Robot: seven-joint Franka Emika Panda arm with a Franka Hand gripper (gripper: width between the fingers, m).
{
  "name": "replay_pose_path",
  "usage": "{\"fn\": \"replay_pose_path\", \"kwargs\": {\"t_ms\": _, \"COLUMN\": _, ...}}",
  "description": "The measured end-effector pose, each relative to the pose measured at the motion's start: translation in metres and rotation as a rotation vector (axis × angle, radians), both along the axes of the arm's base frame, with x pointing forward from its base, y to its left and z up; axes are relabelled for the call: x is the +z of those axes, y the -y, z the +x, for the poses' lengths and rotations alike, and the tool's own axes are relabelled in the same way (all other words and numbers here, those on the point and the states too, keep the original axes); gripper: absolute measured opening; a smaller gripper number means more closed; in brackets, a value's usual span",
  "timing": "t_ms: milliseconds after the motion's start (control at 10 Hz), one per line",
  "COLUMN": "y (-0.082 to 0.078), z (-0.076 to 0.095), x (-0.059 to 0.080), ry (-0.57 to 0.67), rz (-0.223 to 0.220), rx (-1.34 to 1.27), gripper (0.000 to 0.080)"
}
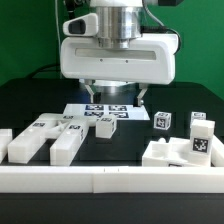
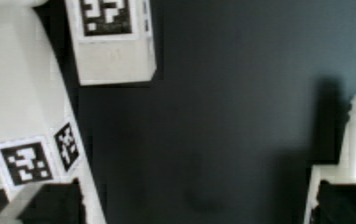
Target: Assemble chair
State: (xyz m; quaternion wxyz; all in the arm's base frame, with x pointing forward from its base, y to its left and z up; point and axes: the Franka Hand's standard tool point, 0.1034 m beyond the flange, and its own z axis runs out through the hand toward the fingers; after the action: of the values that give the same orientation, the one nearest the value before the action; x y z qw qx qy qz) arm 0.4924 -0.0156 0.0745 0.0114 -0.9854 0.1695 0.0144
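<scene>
The end effector (image 1: pixel 114 96) is hovering released, jaws spread wide and gripping nothing, above the bare black tabletop in front of the marker board (image 1: pixel 100 112). The chair's long bars (image 1: pixel 28 142) are lying loose at the exterior view's left. A small block (image 1: pixel 104 127) is sitting just beside the marker board, and a wider flat piece (image 1: pixel 180 153) is resting at the right, against the border rail (image 1: pixel 110 180).

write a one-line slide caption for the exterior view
Open pincer hangs near the marker board; loose chair parts lie by the rail.
</scene>
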Motion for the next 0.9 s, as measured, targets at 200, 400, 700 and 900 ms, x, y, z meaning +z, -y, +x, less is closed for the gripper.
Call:
{"fn": "replay_pose_path", "kwargs": {"t_ms": 200, "y": 0.002, "z": -0.004, "x": -0.002, "ry": -0.023, "rz": 0.005, "rx": 0.024, "gripper": 0.0649}}
{"fn": "replay_pose_path", "kwargs": {"t_ms": 400, "y": 0.016, "z": -0.014, "x": -0.009, "ry": -0.175, "rz": 0.05, "rx": 0.072, "gripper": 0.0649}}
{"fn": "replay_pose_path", "kwargs": {"t_ms": 700, "y": 0.028, "z": -0.025, "x": -0.015, "ry": -0.358, "rz": 0.114, "rx": 0.084, "gripper": 0.0649}}
{"fn": "replay_pose_path", "kwargs": {"t_ms": 900, "y": 0.027, "z": -0.023, "x": -0.017, "ry": -0.454, "rz": 0.14, "rx": 0.085, "gripper": 0.0649}}
